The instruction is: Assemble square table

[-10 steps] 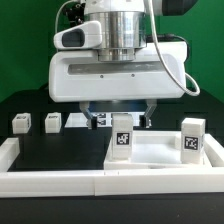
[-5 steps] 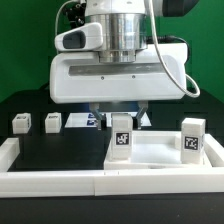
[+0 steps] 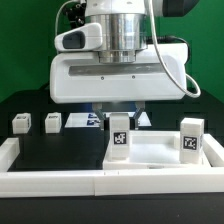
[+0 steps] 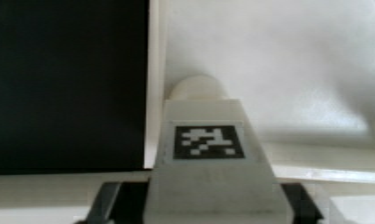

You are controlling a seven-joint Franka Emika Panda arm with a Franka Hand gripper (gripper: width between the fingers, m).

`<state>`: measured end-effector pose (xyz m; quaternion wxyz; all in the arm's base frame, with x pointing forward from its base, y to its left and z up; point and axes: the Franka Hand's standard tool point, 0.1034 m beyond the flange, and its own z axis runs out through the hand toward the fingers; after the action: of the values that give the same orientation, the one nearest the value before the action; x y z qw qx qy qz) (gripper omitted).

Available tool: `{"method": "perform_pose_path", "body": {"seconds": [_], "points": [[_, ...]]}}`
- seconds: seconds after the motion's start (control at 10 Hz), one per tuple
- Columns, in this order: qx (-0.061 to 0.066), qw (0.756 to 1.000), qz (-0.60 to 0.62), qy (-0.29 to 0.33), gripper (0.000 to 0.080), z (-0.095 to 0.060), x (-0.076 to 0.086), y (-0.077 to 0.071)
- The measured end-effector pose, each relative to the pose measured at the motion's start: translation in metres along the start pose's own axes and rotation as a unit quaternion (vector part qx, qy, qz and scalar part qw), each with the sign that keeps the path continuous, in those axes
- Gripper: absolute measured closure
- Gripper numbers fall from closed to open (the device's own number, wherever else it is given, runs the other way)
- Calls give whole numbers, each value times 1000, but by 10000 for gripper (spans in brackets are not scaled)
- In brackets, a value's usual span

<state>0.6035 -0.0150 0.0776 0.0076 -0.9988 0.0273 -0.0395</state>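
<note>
Wrist view: gripper straddles an upright leg block

We see the gripper (image 4: 210, 206) set low over a leg block (image 4: 209, 150), its tag facing the lens. One dark finger (image 4: 122, 208) sits tight against each side of the block. They pinch it between them. Behind the block lies the white tabletop (image 4: 290, 60), with the black table (image 4: 59, 80) beside it.

From the exterior view, the gripper (image 3: 120, 112) hangs directly above that leg block (image 3: 120, 136). The block stands upright on the tabletop (image 3: 160, 152), near its edge on the exterior view's left. A second leg block (image 3: 192, 138) stands upright at the exterior view's right. Two more leg blocks (image 3: 20, 123) (image 3: 52, 122) rest well apart from the slab on the table (image 3: 60, 148), near the marker board (image 3: 80, 120)
</note>
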Motion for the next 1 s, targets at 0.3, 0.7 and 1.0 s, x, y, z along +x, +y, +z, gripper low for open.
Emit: {"method": "perform_pose_path", "body": {"seconds": [0.3,0.7,1.0], "points": [[3,987,162,16,508,1,1,-5],[11,933,360,15,508,2,1,-16],[12,886,463,14,508,2,0,-20]]}}
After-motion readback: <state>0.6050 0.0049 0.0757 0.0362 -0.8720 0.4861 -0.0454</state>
